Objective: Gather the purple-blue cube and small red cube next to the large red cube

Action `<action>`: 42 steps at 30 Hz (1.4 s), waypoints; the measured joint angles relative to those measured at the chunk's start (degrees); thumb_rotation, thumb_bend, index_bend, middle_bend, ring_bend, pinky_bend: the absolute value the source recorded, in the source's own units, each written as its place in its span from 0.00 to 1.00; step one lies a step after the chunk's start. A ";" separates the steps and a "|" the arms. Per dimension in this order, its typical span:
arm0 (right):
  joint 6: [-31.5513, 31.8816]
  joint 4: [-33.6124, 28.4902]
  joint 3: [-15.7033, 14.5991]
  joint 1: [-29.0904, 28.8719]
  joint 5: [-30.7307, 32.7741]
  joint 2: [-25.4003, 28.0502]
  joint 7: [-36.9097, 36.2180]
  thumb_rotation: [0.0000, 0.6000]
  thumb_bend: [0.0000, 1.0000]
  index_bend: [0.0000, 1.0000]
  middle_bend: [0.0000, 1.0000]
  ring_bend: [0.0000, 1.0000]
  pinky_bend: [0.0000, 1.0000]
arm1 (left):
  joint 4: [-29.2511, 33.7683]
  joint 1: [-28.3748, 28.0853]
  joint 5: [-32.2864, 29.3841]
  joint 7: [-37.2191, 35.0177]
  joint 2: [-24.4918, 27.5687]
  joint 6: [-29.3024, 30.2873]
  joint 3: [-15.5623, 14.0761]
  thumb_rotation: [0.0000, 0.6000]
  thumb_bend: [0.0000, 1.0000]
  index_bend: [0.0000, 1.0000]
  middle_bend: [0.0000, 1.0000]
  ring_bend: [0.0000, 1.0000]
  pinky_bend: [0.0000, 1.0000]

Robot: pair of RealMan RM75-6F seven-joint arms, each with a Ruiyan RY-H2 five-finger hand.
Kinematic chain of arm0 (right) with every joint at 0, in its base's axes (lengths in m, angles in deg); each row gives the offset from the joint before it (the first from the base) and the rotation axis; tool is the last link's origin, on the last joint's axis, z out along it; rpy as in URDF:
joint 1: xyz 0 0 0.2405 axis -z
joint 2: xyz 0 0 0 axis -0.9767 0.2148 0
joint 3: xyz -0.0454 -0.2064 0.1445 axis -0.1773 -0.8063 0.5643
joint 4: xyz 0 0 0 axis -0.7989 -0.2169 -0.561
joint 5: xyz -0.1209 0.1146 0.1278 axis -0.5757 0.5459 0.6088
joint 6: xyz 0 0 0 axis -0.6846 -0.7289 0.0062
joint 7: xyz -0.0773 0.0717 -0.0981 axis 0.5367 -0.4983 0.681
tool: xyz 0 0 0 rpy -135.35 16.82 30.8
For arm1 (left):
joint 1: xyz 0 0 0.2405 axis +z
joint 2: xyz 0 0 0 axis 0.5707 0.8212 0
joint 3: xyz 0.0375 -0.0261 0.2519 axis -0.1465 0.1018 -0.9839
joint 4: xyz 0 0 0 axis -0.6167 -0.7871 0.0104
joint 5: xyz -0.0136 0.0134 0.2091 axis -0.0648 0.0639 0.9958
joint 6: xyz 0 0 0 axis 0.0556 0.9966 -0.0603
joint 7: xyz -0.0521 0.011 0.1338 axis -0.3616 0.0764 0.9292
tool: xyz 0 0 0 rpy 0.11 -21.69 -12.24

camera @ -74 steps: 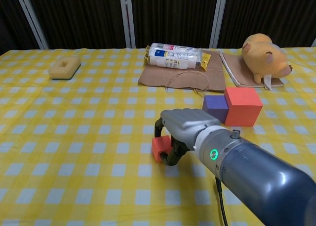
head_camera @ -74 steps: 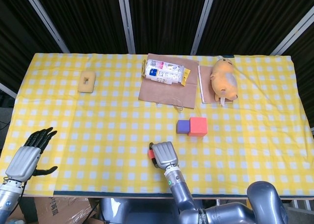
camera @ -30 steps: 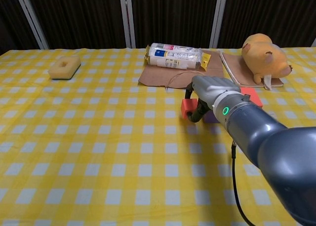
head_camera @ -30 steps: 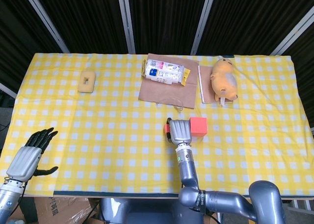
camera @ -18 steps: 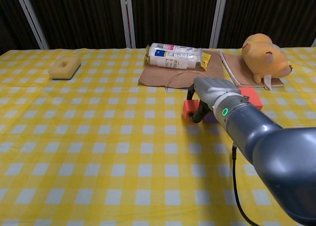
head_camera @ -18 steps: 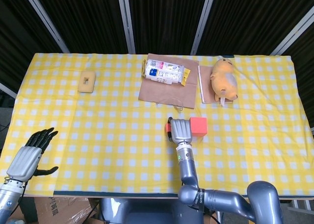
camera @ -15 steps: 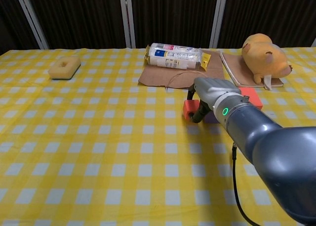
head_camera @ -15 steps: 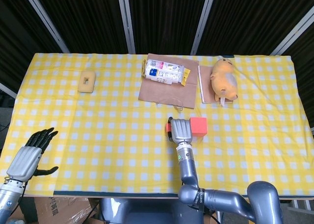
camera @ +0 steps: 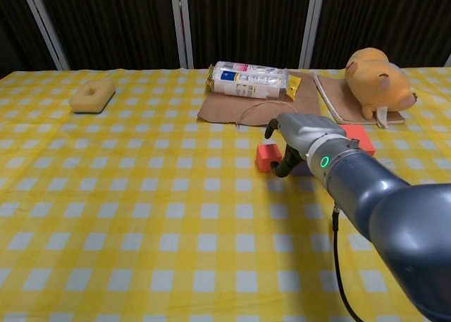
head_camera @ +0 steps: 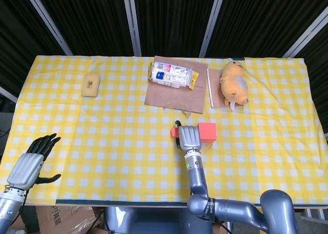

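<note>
red: small red cube [camera: 268,156] rests on the yellow checked surface [camera: 127,216], just left of the right robot hand [camera: 299,142].
change: half a second ago the fingers were closed on this cube; now a gap shows between cube and fingers [camera: 283,165], so the cube has been let go.
right robot hand state: loosened, holding nothing, fingers still curled downward beside the cube.
left robot hand state: left robot hand [head_camera: 32,162] spread and holding nothing, at the near left corner, well apart from the cubes.
purple-blue cube: purple-blue cube [camera: 304,168] is almost wholly hidden behind the right robot hand; only a sliver shows in the chest view.
large red cube: large red cube [head_camera: 207,132] stands just right of the hand, below the notebook and plush toy [head_camera: 233,82].
task meaning: by judgement, both small cubes now lie near the large one; whether the small red cube touches the purple-blue one cannot be told.
open room: bare checked cloth lies left of and nearer than the cubes, a free path for withdrawal.
crowded side: brown paper [head_camera: 171,93] with a looped string lies just beyond the cubes.
edges: all cubes sit well in from every edge of the surface.
</note>
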 measured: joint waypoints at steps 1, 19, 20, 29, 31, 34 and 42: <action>0.10 -0.35 -0.11 0.08 -0.06 0.07 0.07 1.00 0.52 0.17 1.00 1.00 1.00 | -0.01 0.01 0.01 -0.01 0.00 0.03 0.00 1.00 0.02 0.00 0.00 0.00 0.00; 2.24 -12.95 -3.11 0.93 -3.24 2.07 1.58 1.00 0.52 0.14 1.00 1.00 1.00 | -0.11 0.14 0.31 0.09 -0.11 0.35 -0.07 1.00 0.02 0.00 0.00 0.00 0.00; 2.33 -13.31 -3.37 0.94 -3.14 2.04 1.86 1.00 0.52 0.14 1.00 1.00 1.00 | -0.11 0.13 0.36 0.08 -0.10 0.34 -0.10 1.00 0.02 0.00 0.00 0.00 0.00; 2.10 -12.60 -4.21 0.71 -1.20 0.59 3.00 1.00 0.52 0.14 1.00 1.00 1.00 | -0.15 0.10 0.43 -0.06 -0.08 0.32 -0.11 1.00 0.02 0.00 0.00 0.00 0.00; 1.89 -11.86 -4.31 0.63 -0.83 0.20 3.10 1.00 0.52 0.14 1.00 1.00 1.00 | -0.13 0.11 0.40 -0.09 -0.07 0.31 -0.12 1.00 0.02 0.00 0.00 0.00 0.00; 1.58 -10.45 -4.39 0.56 -0.24 -0.37 3.18 1.00 0.52 0.14 1.00 1.00 1.00 | -0.12 0.10 0.39 -0.12 -0.05 0.30 -0.11 1.00 0.02 0.00 0.00 0.00 0.00; 0.82 -6.62 -4.21 0.67 1.61 -1.20 3.39 1.00 0.52 0.14 1.00 1.00 1.00 | -0.03 0.01 0.26 -0.27 0.02 0.06 -0.11 1.00 0.02 0.00 0.00 0.00 0.00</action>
